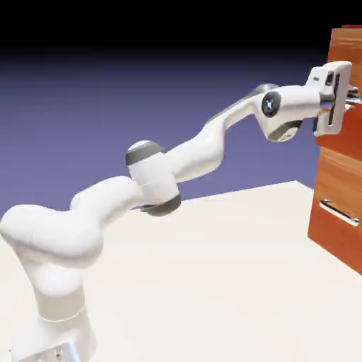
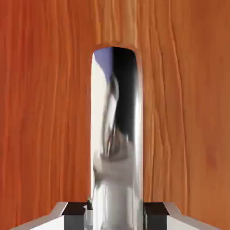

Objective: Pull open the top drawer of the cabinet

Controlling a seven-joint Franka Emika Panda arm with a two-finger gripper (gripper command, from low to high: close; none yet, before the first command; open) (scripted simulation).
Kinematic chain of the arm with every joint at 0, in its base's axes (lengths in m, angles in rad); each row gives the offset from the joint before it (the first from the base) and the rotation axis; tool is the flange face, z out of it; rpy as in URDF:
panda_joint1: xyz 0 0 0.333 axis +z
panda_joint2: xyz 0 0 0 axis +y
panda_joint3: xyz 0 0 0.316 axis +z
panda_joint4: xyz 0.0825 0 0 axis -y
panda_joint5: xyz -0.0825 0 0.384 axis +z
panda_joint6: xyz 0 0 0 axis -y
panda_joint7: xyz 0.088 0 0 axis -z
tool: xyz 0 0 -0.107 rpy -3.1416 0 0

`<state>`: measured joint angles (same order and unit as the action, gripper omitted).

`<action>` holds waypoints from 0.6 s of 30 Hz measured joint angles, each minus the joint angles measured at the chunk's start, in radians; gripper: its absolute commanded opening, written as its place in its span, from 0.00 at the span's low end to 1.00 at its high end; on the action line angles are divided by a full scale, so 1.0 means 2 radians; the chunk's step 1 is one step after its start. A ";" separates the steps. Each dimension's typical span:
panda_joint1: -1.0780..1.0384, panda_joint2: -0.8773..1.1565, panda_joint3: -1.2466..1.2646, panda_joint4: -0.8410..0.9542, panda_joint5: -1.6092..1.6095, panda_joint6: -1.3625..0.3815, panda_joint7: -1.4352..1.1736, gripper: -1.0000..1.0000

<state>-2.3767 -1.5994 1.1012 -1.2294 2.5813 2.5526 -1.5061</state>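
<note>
I find no writing, label, brand name or number that I can read in either view. The only mark is a small pale four-pointed symbol on a dark round cap [image 1: 271, 104] on the side of the arm's wrist; it spells nothing I can make out.

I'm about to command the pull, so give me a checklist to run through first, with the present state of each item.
1. Gripper at the top drawer, not the lower drawer: ok.
2. Handle between the fingers: ok, it fills the gap in the hand view.
3. Gripper shut on the handle: ok.
4. Top drawer not yet pulled out: cannot tell.
5. Table in front of the cabinet free of obstacles: ok.
</note>
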 measured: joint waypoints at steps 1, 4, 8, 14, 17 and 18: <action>0.010 -0.003 0.000 -0.018 0.003 -0.007 -0.006 0.00; 0.042 -0.011 0.001 -0.072 0.009 -0.028 -0.022 0.00; 0.085 -0.021 0.000 -0.145 0.014 -0.055 -0.041 0.00; 0.150 -0.037 -0.002 -0.254 0.015 -0.097 -0.064 0.00; 0.184 -0.044 -0.004 -0.308 0.012 -0.117 -0.074 0.00; 0.195 -0.047 -0.005 -0.326 0.011 -0.123 -0.077 0.00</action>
<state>-1.9863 -1.6931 1.0905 -1.8814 2.6025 2.3061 -1.6607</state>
